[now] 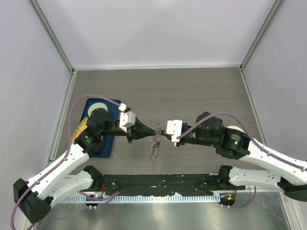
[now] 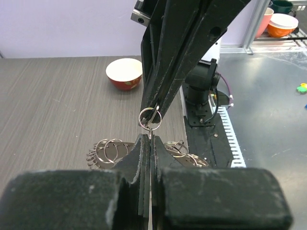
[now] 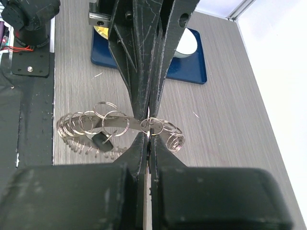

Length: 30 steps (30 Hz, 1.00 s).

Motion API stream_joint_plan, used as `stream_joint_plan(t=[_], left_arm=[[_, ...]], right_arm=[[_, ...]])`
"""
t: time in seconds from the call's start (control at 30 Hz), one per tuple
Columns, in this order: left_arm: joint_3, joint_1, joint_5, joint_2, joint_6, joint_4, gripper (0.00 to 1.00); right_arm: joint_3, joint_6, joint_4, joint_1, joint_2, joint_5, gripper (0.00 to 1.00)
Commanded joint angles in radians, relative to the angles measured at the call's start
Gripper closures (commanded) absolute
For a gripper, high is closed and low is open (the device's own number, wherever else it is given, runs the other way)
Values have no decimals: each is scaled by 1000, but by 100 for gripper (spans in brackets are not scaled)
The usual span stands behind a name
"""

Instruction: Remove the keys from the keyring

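Note:
The keyring (image 1: 154, 146), a grey-brown band strung with several small split rings, hangs under the two fingertips, which meet above mid-table. It shows in the right wrist view (image 3: 115, 125) and behind the fingers in the left wrist view (image 2: 108, 151). A small split ring (image 2: 150, 118) sits between both tips. My left gripper (image 1: 157, 128) (image 2: 150, 139) is shut on a thin metal piece of that ring. My right gripper (image 1: 162, 130) (image 3: 149, 136) is shut on a thin metal piece of the keyring. A black key head (image 3: 100, 141) dangles from the keyring.
A blue tray (image 1: 104, 152) with a pale round dish (image 1: 100, 106) lies at the left under my left arm. A red and white bowl (image 2: 123, 73) stands on the table. The black base strip (image 1: 158, 184) runs along the near edge. Pale walls enclose the table.

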<state>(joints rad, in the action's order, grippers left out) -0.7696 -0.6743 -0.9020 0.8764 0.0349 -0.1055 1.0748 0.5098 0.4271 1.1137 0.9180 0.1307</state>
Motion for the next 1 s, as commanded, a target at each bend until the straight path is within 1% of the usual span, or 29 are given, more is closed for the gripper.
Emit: stream_joint_plan(t=[0.0,0.03,0.07,0.17,0.2,0.33,0.4,0.63,0.97], left_arm=[[53,-1,49,-45,-90,-166,100],[53,-2,64,-48,-113,-169,100],[53,-4,112,-54,-156,-169,100],[40,-14,169,-66,-217,-143,100],[32,-18,170,-66,-260,-125,100],[-20,-44,205,-45,-375,45,100],[-16,-53,247,-50,-415,70,100],[-5,-65,293,-42,-437,85,100],[-10,-65,295,-14,-425,92,100]], right_arm=[[-32,-56,-148,0,-44,7,99],[-36,-65,-157,0,-42,3,99],[-41,-70,-168,1,-41,-5,99],[-68,-54,-198,-2,-36,-13,99],[-75,-48,-206,0,-34,-13,99],[-72,-30,-215,0,-21,-14,99],[-58,-11,-205,0,-11,-3,99],[-44,68,-182,0,5,26,99],[-38,93,-156,0,27,86,99]])
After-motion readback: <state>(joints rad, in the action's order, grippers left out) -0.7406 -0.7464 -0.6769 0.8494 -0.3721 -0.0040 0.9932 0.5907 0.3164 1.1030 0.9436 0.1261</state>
